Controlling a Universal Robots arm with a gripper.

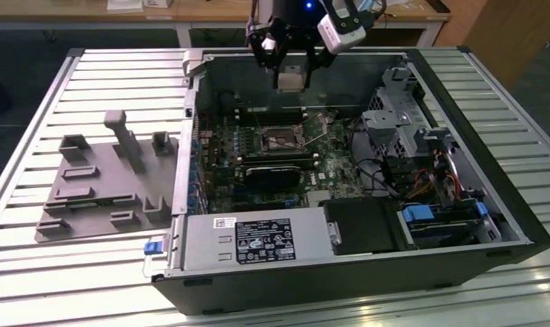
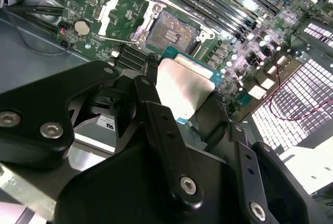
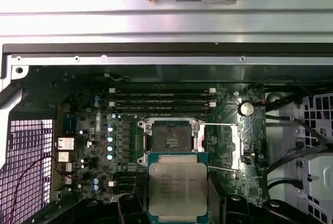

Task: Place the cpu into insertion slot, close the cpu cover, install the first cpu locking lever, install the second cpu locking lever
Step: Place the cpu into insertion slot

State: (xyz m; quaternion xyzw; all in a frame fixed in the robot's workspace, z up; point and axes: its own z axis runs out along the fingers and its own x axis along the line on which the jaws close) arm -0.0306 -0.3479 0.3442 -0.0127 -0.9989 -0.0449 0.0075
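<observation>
— What is shown in the exterior view?
— An open computer case (image 1: 348, 204) is set on a slatted metal table (image 1: 120, 75), with a wooden desk (image 1: 212, 10) beyond. The cpu (image 1: 291, 81) is pinched by the fingers of the gripper (image 1: 293, 68), above the insertion slot (image 1: 280, 139).
— And in the wrist views?
— In the second wrist view the cpu cover (image 2: 120, 13) is seen folded open beside the insertion slot (image 2: 169, 34). In the first wrist view the cpu (image 3: 177, 190) is held apart from the slot.

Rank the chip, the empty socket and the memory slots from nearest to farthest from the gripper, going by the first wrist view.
1. The chip: held in the gripper itself.
2. The socket: empty, just beyond the chip.
3. The memory slots: beyond the socket, next to the case wall.
</observation>
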